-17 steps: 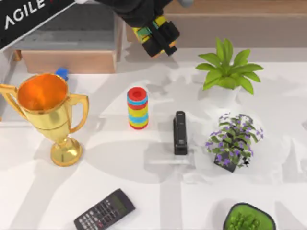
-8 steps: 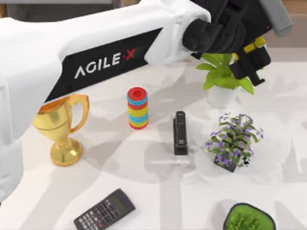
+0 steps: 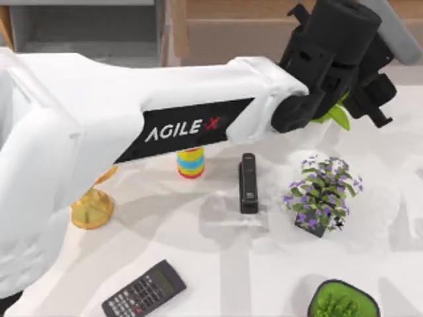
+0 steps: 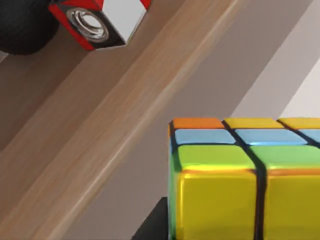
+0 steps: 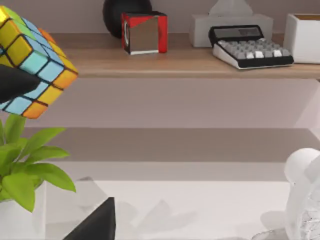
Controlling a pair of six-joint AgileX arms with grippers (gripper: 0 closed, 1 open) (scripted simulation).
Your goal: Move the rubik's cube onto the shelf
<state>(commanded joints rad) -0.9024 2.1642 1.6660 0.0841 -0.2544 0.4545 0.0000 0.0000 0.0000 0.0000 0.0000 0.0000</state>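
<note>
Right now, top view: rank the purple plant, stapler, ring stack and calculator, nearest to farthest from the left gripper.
From left gripper:
1. purple plant, right
2. stapler, centre
3. ring stack, left-centre
4. calculator, front left

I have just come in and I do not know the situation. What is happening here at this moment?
The left arm reaches across the table, its tool carrying the rubik's cube in the air, above the green plant and near the front of the shelf. The cube is not on the shelf yet. A red-edged box and a calculator already lie there.
</note>
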